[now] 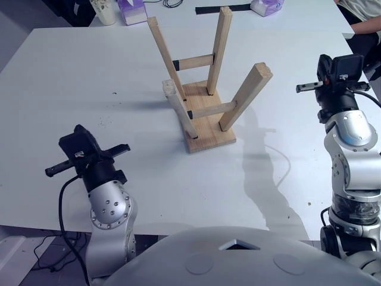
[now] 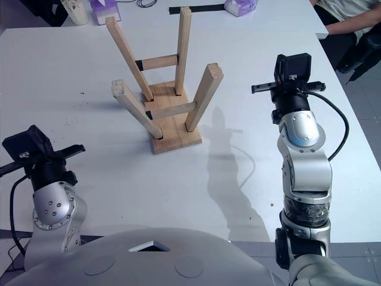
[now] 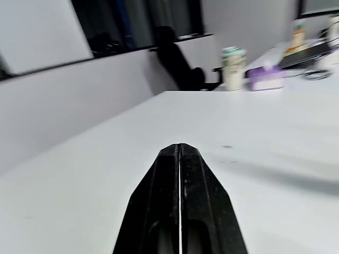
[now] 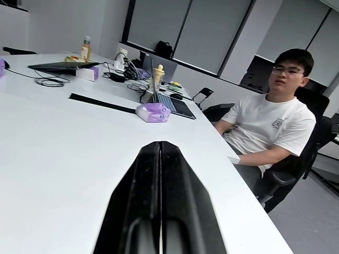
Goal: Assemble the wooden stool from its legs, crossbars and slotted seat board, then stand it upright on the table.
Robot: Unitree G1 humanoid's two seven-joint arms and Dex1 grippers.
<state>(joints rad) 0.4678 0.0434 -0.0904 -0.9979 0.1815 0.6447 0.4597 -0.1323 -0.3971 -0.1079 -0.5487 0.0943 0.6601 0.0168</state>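
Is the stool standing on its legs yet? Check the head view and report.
No, the stool rests upside down, its seat board flat on the table and its four legs pointing up.

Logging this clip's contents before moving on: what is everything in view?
Seat board: one, light wood, flat on table centre.
Legs: four, light wood, pointing up from the board.
Crossbars: two, light wood, joining leg pairs.
Table: one, white.
Tissue boxes: two, purple, behind the table.
Cup: one, white, behind, left.
Strip: one, black, behind.
Left gripper: one, black, shut, near left.
Right gripper: one, black, shut, right side.
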